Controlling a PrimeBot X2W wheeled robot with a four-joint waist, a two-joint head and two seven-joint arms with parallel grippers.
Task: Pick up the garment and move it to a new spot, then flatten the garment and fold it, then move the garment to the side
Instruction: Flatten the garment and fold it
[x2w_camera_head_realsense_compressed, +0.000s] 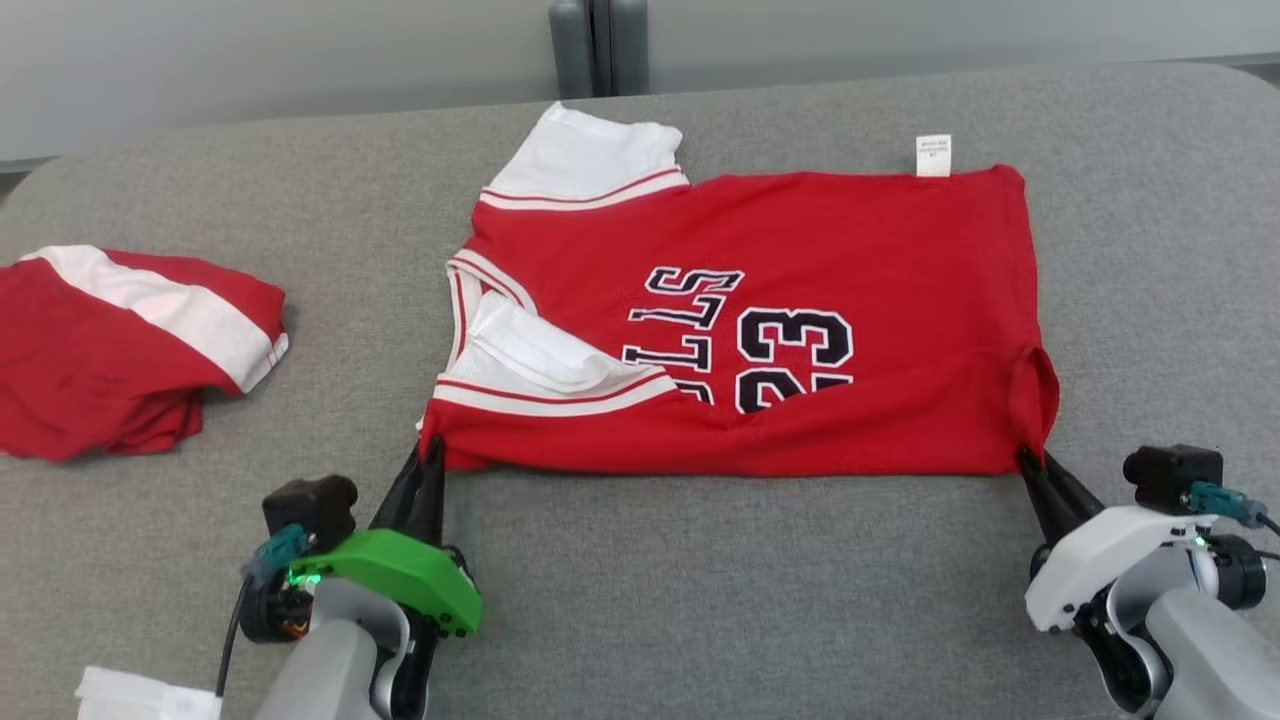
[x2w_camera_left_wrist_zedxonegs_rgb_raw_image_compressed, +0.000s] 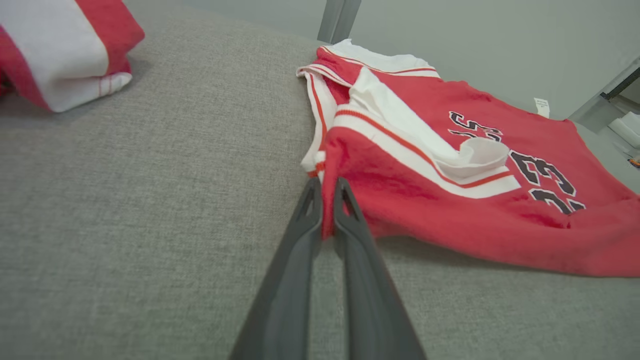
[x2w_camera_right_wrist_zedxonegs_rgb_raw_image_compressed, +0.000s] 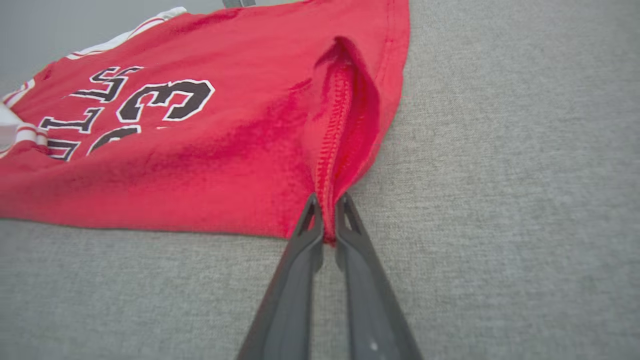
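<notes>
Pinching the near edge of a red jersey (x2w_camera_head_realsense_compressed: 800, 260), the left gripper (x2w_camera_head_realsense_compressed: 432, 455) is clamped on its lower-left corner and the right gripper (x2w_camera_head_realsense_compressed: 1030, 462) on its lower-right hem corner. The garment lies spread at centre frame on a grey padded surface (x2w_camera_head_realsense_compressed: 700, 600), with a second red garment (x2w_camera_head_realsense_compressed: 100, 350) bunched at far left.

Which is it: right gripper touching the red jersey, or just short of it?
Touching. The right wrist view shows the right gripper shut on the red jersey, hem corner pinched between its two fingers.
</notes>
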